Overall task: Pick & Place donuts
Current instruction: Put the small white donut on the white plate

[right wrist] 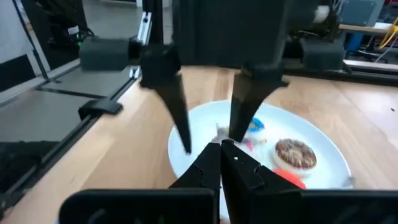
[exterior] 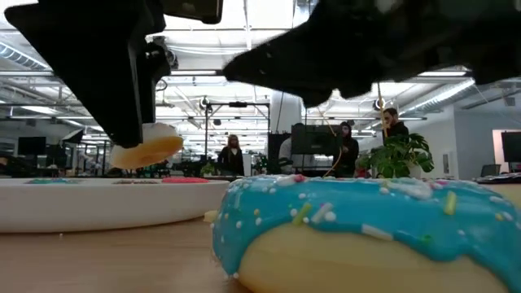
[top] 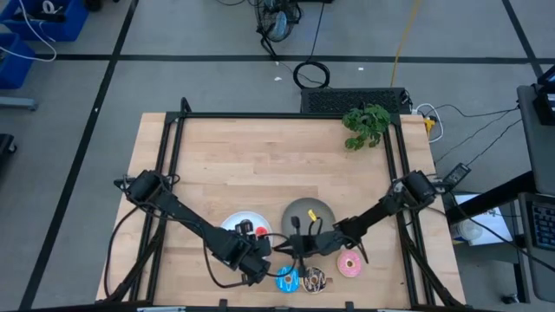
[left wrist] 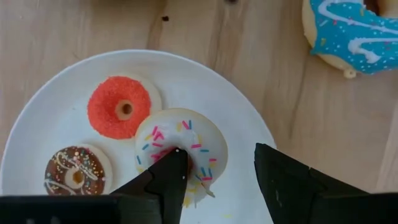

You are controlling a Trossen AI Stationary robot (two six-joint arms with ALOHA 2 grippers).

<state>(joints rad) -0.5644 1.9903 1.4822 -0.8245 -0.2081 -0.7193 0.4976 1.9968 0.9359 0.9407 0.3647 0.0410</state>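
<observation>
The left jaws (left wrist: 217, 174) are hovering part open over the white plate (left wrist: 50, 106), straddling a whitish-pink donut (left wrist: 181, 144) lying there; it is probably light, stiff and slippery, best pinched across its rim. The right jaws (right wrist: 221, 152) are waiting closed nearby.

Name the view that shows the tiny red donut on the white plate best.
The left wrist view: the red donut lies whole and close on the white plate. The high view shows a red speck, the right wrist view a partial edge, the low view nothing clear.
</observation>
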